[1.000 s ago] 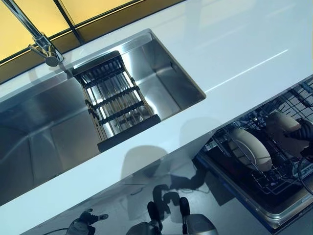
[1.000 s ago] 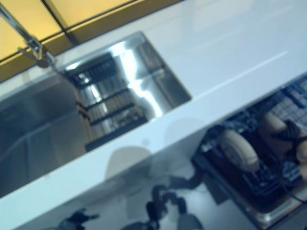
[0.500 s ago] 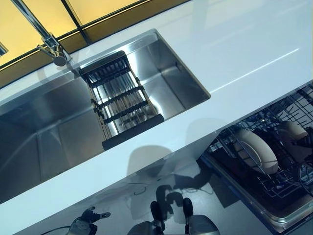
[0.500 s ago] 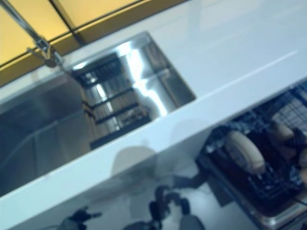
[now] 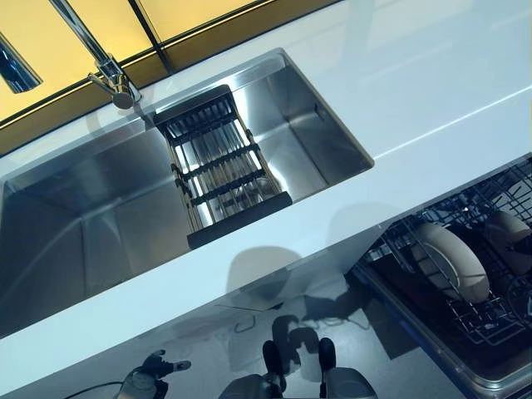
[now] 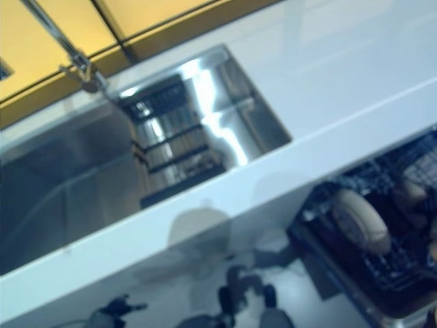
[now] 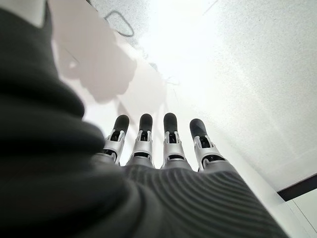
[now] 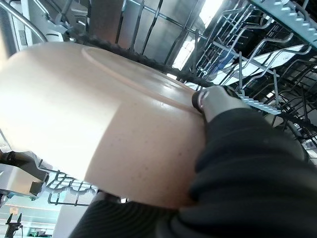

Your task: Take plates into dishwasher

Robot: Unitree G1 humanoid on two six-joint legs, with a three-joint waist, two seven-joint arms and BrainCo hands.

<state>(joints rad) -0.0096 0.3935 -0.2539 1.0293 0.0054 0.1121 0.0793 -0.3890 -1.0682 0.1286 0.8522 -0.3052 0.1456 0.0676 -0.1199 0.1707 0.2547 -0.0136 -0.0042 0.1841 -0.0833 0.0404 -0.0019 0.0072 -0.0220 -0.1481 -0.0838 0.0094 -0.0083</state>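
You have the worktop running across your view, with the sink sunk into its left part. The tap stands behind the sink at its far edge. Inside the sink, toward its right, a drainer rack spans from back to front. Below the worktop's front edge at your right, the dishwasher rack sits pulled out. One plate stands on edge in that rack, and a second plate stands just to its right, further in. Your left robot hand hangs low at the left, in front of the worktop.
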